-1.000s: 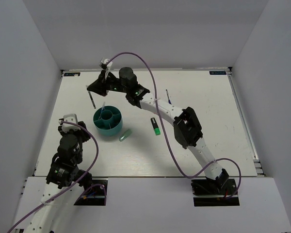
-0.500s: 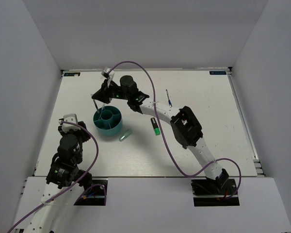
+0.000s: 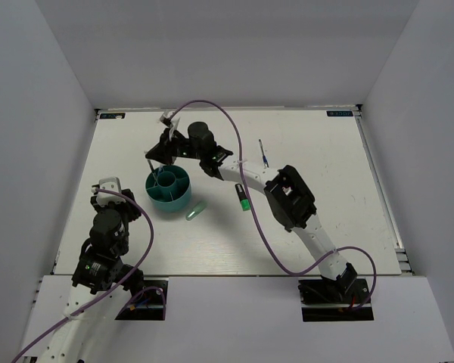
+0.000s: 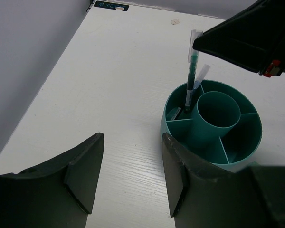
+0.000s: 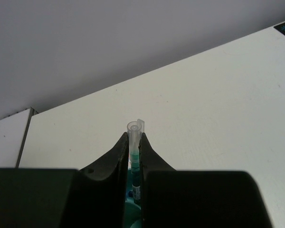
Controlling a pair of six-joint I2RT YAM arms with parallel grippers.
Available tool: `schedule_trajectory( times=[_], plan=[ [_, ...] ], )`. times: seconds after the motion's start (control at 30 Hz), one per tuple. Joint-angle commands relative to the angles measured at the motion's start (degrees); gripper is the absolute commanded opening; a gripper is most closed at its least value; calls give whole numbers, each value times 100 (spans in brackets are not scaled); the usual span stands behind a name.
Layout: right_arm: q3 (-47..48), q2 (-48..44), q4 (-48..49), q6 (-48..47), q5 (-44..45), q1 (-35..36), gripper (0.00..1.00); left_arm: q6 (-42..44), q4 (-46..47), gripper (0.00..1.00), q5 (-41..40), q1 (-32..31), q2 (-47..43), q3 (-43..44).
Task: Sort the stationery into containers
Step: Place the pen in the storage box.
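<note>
Between the right fingers [image 5: 118, 160] a clear-capped pen [image 5: 134, 141] with teal ink stands nearly upright, clamped on both sides of its clear cap. From the left wrist view the same pen hangs under the black right fingers with its lower end down inside an outer compartment of the teal organiser [image 4: 254, 142], on the side away from that camera and just beside the central tube [image 4: 218, 114]. Whether the tip touches the floor of the compartment cannot be told. A second clear-topped pen [image 4: 203, 74] leans just beside it, against the tube. From above, the right arm reaches far across the desk [image 3: 325, 189] to the organiser, which sits left of the middle.

Near the desk's left front edge, the left fingers [image 4: 83, 175] are spread wide apart and hold nothing; they face the organiser from the near side without touching it.

Just right of the organiser a mint-green marker [image 3: 195, 211] lies on the desk. Further right lies a black-green highlighter [image 3: 243, 197], and beyond that, towards the back, a thin blue pen [image 3: 263, 153]. A small pale piece [image 4: 175, 21] lies near the back edge.
</note>
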Motion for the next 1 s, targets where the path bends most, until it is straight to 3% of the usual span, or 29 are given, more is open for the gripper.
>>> schedule_trajectory(
  times=[0.0, 0.13, 0.3, 0.4, 0.97],
  plan=[
    [-79, -237, 336, -17, 74, 13, 2, 17, 7, 62, -11, 11, -37, -19],
    [-176, -236, 310, -34, -31, 21, 18, 26, 25, 62, 6, 19, -2, -28],
    [-282, -342, 275, -105, -180, 13, 47, 17, 25, 62, 32, 11, 25, -19],
    [-299, -429, 222, -149, -233, 21, 56, 0, 16, 62, 50, 19, 25, -28],
    [-563, -1308, -49, -491, -558, -66, 60, 17, 51, 64, 111, 19, 78, -54]
  ],
)
